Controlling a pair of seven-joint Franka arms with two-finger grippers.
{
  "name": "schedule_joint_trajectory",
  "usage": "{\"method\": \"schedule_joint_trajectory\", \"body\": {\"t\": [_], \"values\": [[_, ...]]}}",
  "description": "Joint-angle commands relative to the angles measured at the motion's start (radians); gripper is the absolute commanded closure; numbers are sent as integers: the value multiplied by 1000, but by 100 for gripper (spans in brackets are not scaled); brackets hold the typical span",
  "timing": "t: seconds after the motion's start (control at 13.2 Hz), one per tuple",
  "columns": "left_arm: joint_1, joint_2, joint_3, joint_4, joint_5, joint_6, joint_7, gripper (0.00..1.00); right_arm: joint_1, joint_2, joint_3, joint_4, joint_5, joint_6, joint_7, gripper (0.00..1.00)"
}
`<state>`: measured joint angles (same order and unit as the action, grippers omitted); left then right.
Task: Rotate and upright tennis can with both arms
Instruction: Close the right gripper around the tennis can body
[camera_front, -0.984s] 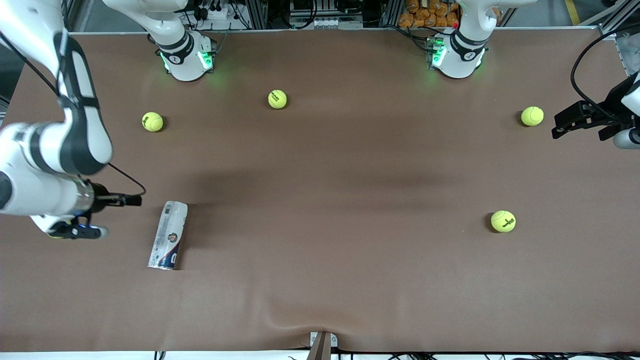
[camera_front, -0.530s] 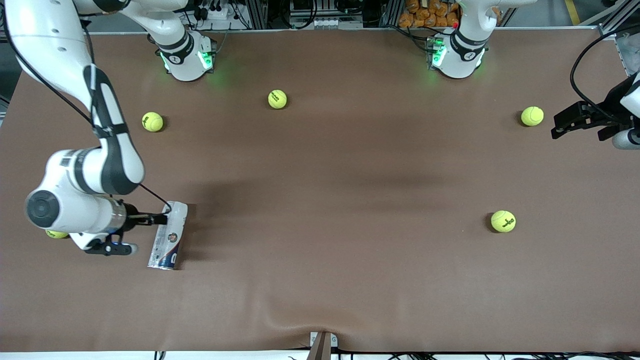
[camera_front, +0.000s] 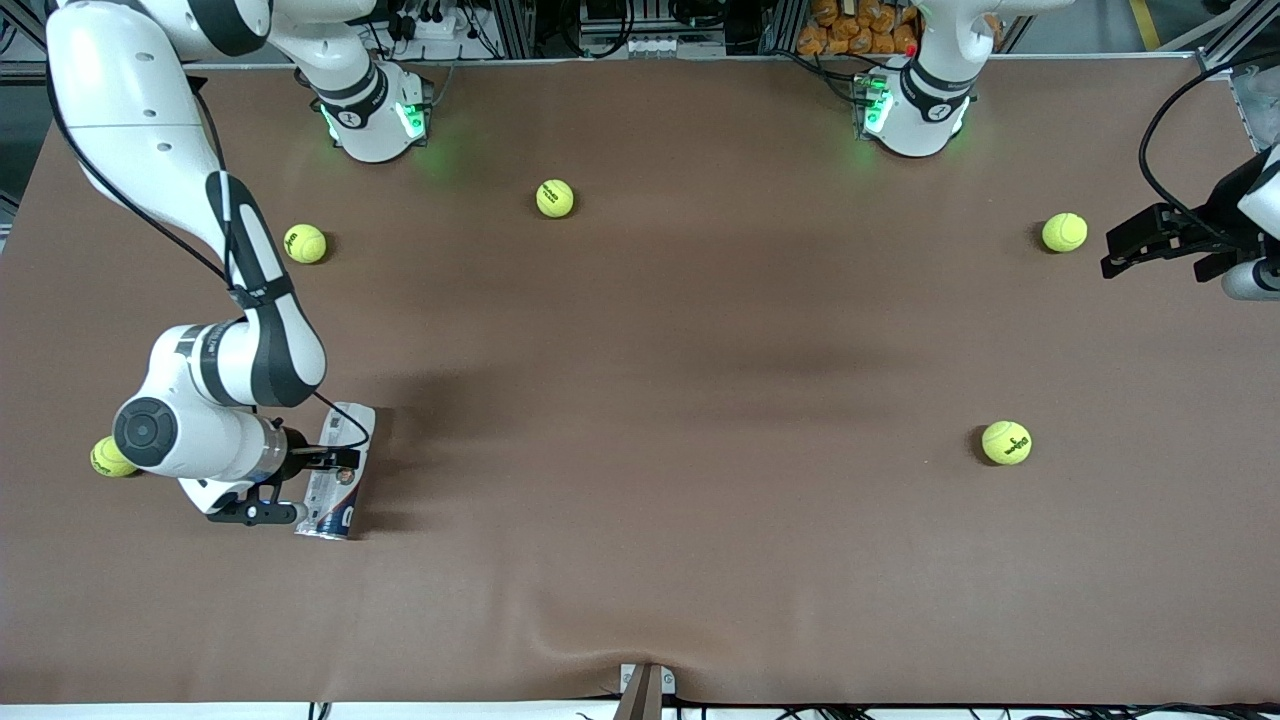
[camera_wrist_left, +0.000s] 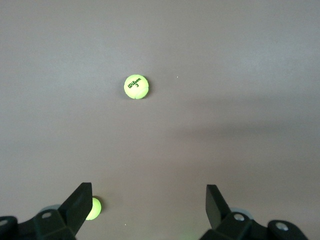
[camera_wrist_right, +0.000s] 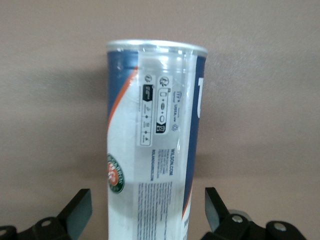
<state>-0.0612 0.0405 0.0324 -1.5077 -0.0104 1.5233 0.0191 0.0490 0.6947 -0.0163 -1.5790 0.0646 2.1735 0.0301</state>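
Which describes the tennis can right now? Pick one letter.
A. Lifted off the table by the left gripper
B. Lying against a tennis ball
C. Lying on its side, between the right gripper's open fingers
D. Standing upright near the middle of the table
C: the tennis can lies flat on the table, and the right wrist view shows it between the open fingers of the right gripper, which is over it.

One camera sits high up, looks down across the brown table (camera_front: 640, 560) and faces both robot bases. The left wrist camera looks down from high over the table. The right wrist camera is very close to the tennis can (camera_wrist_right: 152, 145), which the high camera also sees (camera_front: 335, 480).
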Motion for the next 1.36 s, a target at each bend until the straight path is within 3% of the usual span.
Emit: {"method": "schedule_joint_trajectory", "body": {"t": [0.0,0.53,0.61,0.68,0.98,1.29], "values": [[1,2,-3,4,15,-6,9,0,-3,51,-2,13,20,22,1,0],[1,2,-3,3,12,-6,9,0,-9,71,-1,8,23,22,4,0],[1,4,-3,3,12,-6,9,0,-9,71,-2,8,23,20,4,19],[1,4,-3,3,12,-6,9,0,-9,71,-1,8,23,19,2,28],[1,4,-3,4,12,-6,9,0,-5,42,-1,19,23,-33,-45,27],[1,4,-3,3,10,-6,9,0,32,-44,-1,22,15,-56,-264,26]]}}
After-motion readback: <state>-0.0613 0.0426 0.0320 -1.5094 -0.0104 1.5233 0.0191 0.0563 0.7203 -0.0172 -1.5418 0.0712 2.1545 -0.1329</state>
